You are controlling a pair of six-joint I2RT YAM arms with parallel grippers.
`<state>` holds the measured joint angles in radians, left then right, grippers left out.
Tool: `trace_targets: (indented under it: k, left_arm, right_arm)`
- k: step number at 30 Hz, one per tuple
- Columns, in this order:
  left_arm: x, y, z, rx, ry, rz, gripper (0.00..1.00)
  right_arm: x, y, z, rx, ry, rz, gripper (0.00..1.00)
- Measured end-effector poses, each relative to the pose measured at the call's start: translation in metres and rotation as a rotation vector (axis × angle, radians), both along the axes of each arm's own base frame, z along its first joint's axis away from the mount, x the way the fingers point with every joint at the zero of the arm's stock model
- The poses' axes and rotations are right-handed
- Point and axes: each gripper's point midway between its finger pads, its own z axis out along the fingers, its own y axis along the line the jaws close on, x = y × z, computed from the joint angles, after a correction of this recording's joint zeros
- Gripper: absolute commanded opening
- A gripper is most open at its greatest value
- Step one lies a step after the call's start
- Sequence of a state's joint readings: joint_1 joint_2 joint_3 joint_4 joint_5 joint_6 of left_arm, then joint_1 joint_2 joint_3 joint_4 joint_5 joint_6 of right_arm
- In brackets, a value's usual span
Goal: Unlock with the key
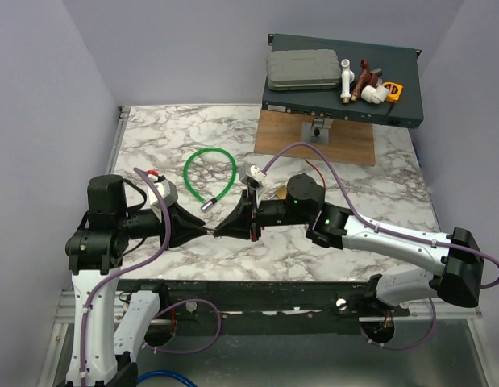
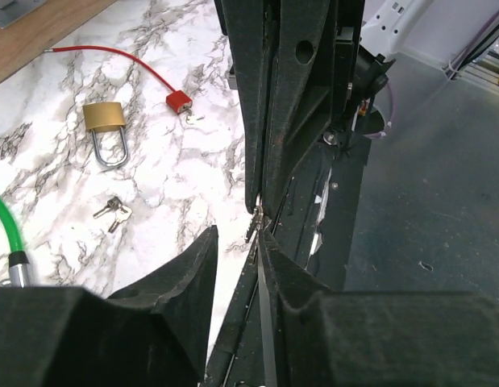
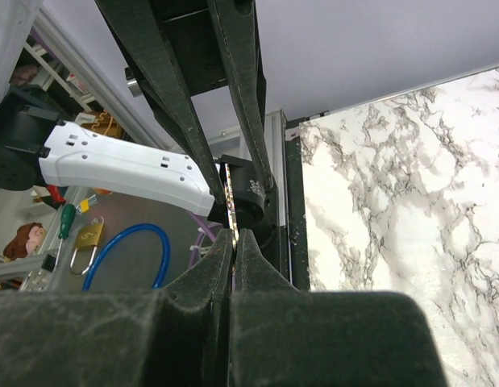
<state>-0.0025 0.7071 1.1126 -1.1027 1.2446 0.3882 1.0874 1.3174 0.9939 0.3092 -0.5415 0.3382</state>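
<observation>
Key (image 2: 181, 103) was held up between my hands, above the table (image 2: 172, 181). My right hand (image 3: 234, 235) was pressed together, left hand (image 2: 238, 236) slightly spread; I judged parting them first wisest.

left tool (image 1: 202, 231), right tool (image 1: 220, 232) tip to tip; bare marble (image 2: 47, 173) beside padlock (image 2: 106, 129)

On my feed the marbled surface (image 1: 370, 189) carries a green cable loop (image 1: 209, 175) left of centre, and a brass padlock (image 2: 106, 129) lies flat on it. At the far right a wooden board (image 1: 354, 143) sits under a dark shelf (image 1: 338, 103), which holds a grey case (image 1: 304, 70) and white pipe fittings (image 1: 347, 81). Beyond the surface's edge I see a blue cable loop (image 3: 144, 229).
</observation>
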Motion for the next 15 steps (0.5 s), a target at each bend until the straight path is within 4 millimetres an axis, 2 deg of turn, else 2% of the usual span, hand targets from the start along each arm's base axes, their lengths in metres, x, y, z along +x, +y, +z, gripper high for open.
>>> trace_targets:
  k: [8,15]
  left_arm:
    - [0.0022,-0.0003,0.0000,-0.005,0.019,0.007,0.29]
    - [0.0029,-0.0011,-0.0008,-0.014,0.044,0.003,0.24]
  right_arm:
    - [0.0003,-0.0007,-0.0038,-0.016,0.004,-0.003,0.01]
    - [-0.0014,0.0007,0.0002,-0.014,-0.015,0.001,0.01]
